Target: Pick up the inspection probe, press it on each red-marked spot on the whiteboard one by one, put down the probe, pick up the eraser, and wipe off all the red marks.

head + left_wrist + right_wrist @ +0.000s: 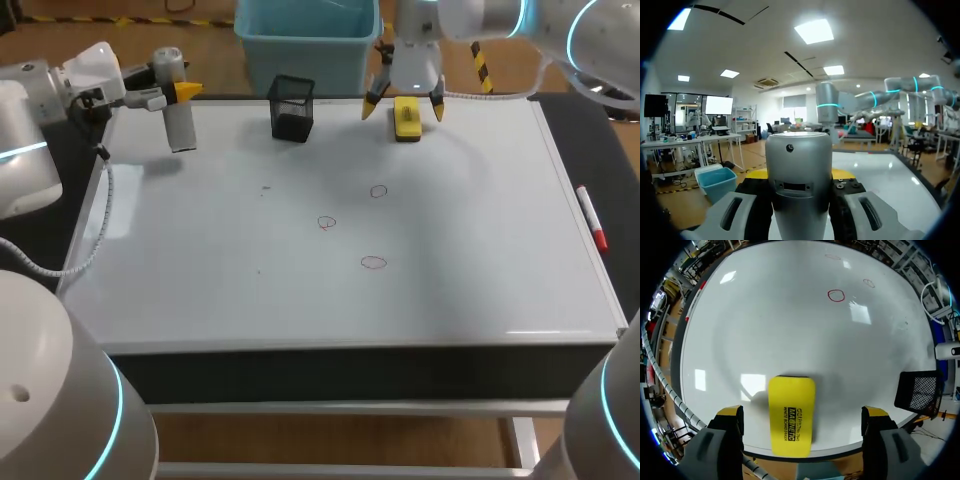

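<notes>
My left gripper (183,93) is shut on the inspection probe (181,126), a silver cylinder that hangs upright over the whiteboard's (470,230) far left corner. From the left wrist the probe (799,165) fills the gap between the fingers. The yellow eraser (407,118) lies flat at the board's far edge. My right gripper (405,103) hovers over it, open, a yellow fingertip on each side and clear of the eraser (791,415). Three small red circles (378,191), (327,222), (373,263) mark the middle of the board; the right wrist view shows the nearest circle (836,295) ahead of the eraser.
A black mesh cup (292,107) stands at the far edge between probe and eraser, beside my right gripper as the cup (920,389) shows from the wrist. A red marker pen (590,218) lies along the right rim of the board.
</notes>
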Motion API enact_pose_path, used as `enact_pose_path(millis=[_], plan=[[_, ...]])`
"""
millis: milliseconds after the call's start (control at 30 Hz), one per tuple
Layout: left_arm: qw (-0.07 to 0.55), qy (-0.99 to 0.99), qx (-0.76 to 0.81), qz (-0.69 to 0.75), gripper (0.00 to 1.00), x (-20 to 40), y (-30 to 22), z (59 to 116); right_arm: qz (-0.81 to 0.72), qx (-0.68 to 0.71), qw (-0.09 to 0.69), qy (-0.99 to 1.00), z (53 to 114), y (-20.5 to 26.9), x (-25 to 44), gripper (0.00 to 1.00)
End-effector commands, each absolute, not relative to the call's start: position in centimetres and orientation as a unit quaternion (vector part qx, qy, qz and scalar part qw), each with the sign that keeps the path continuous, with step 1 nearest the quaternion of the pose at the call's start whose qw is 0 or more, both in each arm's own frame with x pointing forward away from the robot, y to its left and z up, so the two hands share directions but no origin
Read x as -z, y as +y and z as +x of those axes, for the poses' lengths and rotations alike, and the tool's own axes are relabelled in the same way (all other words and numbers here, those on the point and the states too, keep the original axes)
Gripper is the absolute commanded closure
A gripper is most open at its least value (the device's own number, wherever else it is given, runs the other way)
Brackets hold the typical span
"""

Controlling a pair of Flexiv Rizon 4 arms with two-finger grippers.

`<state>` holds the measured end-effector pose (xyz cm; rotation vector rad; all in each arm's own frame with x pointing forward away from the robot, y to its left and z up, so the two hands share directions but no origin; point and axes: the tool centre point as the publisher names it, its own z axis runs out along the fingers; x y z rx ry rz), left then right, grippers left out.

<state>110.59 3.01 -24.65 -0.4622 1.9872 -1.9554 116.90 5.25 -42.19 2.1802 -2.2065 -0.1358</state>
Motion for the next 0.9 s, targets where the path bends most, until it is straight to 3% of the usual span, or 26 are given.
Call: enact_pose_path(millis=[33, 200, 233, 333, 400, 467, 900], plan=[[0.158, 0.694, 0.684, -0.161, 1.00, 24.6, 3.0, 110.6, 0.703, 0.044, 0.024, -0.710, 117.2, 5.2, 42.3, 0.00], [0.158, 0.694, 0.684, -0.161, 1.00, 24.6, 3.0, 110.6, 0.703, 0.041, 0.025, -0.709, 117.2, 5.1, 42.3, 0.00], [0.158, 0.694, 0.684, -0.161, 1.00, 24.6, 3.0, 110.6, 0.703, 0.041, 0.025, -0.709, 117.2, 5.1, 42.4, 0.08], [0.158, 0.694, 0.684, -0.161, 1.00, 24.6, 3.0, 110.6, 0.703, 0.040, 0.025, -0.709, 117.1, 5.0, 42.4, 0.54], [0.158, 0.694, 0.684, -0.161, 1.00, 24.6, 3.0, 110.6, 0.703, 0.038, 0.025, -0.709, 117.0, 5.0, 42.3, 0.72], [0.158, 0.694, 0.684, -0.161, 1.00, 24.6, 3.0, 110.6, 0.703, 0.037, 0.024, -0.710, 116.9, 4.9, 42.2, 1.00], [0.158, 0.694, 0.684, -0.161, 1.00, 24.6, 3.0, 110.6, 0.700, 0.029, 0.017, -0.714, 116.0, 4.5, 40.6, 1.00]])
